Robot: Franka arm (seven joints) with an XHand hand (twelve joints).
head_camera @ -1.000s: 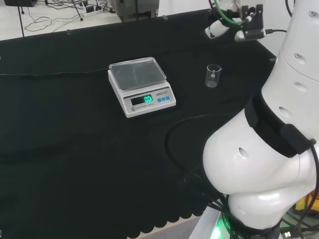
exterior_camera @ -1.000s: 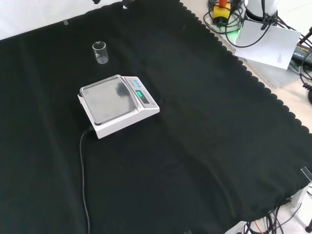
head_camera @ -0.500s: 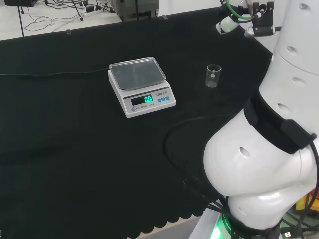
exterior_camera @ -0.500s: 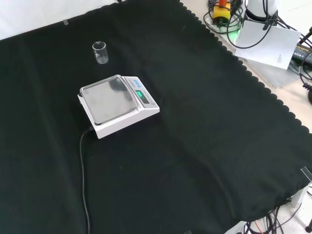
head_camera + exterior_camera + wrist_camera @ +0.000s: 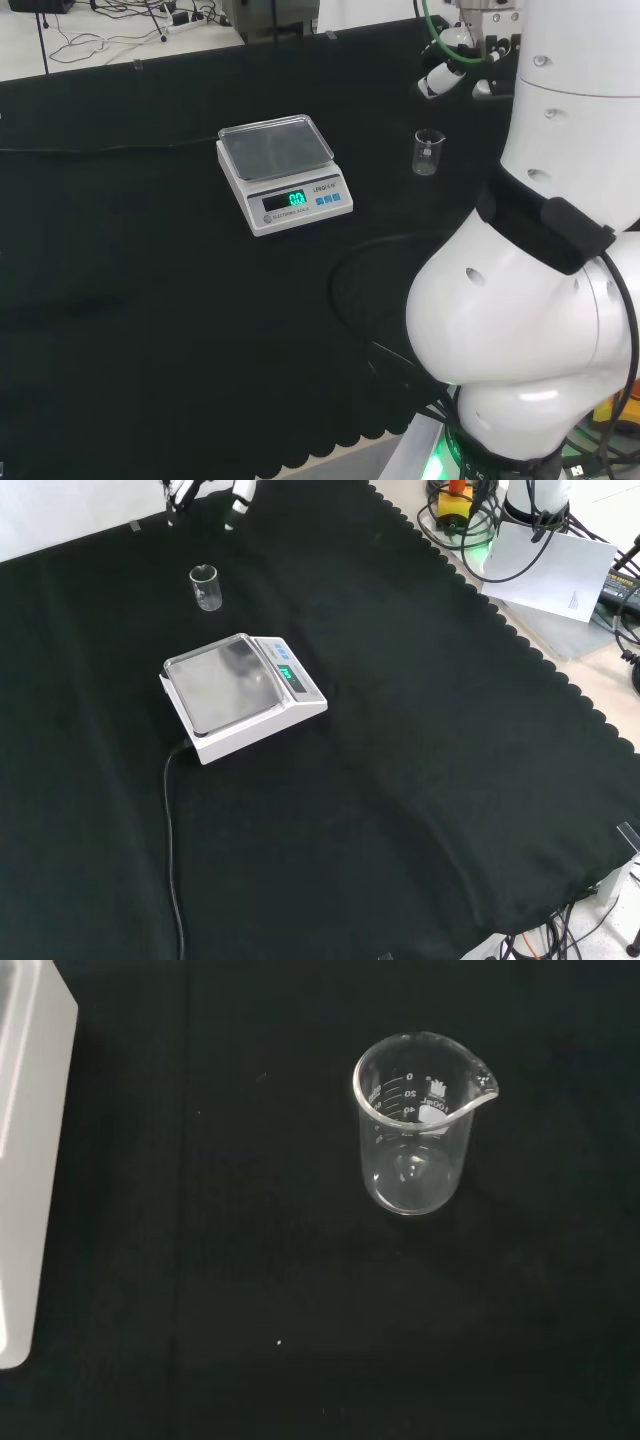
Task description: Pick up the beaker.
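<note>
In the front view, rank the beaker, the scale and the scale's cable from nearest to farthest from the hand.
1. beaker, just below the hand at the top edge.
2. scale, lower, mid-left of the cloth.
3. cable, trailing from the scale toward the bottom edge.

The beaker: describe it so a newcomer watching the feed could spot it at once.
Find the white scale with the lit green display on the black cloth. In the head view, the beaker stands upright to its right, apart from it. It is small, clear glass, empty, with printed marks and a pouring spout.
</note>
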